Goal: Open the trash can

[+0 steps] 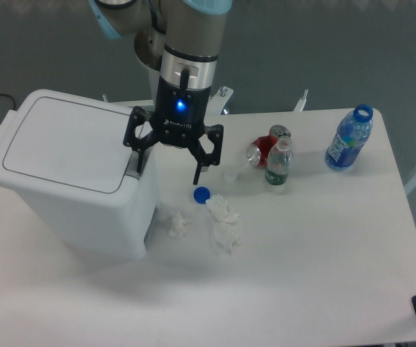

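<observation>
The trash can (71,181) stood at the bench's left end, lid shut. The end effector (168,168) hung spread wide and empty, one finger over the grey tab (133,172) at the lid's right edge; pressing squarely down there looked best.

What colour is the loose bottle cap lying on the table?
Blue: the bottle cap shows clearly in the fixed camera view.

The trash can (71,184) is a large white rectangular bin with rounded corners, standing upright at the worktop's left end. Its flat lid lies shut, the grey push tab at its right edge.
</observation>
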You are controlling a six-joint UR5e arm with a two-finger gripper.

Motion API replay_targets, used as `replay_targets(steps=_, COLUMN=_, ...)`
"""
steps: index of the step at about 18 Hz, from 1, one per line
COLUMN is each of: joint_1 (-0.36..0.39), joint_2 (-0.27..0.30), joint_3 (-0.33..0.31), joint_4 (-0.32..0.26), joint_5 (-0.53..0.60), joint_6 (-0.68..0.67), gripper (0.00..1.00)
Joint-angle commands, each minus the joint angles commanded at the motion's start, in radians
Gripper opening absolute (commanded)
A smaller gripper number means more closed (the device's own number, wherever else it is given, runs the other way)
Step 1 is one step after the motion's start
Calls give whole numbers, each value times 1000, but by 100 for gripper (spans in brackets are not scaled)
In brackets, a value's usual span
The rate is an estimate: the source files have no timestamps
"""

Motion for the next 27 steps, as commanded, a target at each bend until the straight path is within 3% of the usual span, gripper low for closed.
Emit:
replay_targets(steps=20, joint_1=2, joint_2=-2, joint_3=0, joint_4=-2, joint_5=0, joint_6=28, gripper=100)
replay_targets(steps=23, joint_1=20, joint_2=0, joint_3=35, joint_4=-8, joint_5=-6, joint_6=20, gripper=100)
replay_targets(steps=27, joint_1=32, joint_2=3, joint_3=35, joint_4=-8, joint_5=-8, joint_6=28, gripper=100)
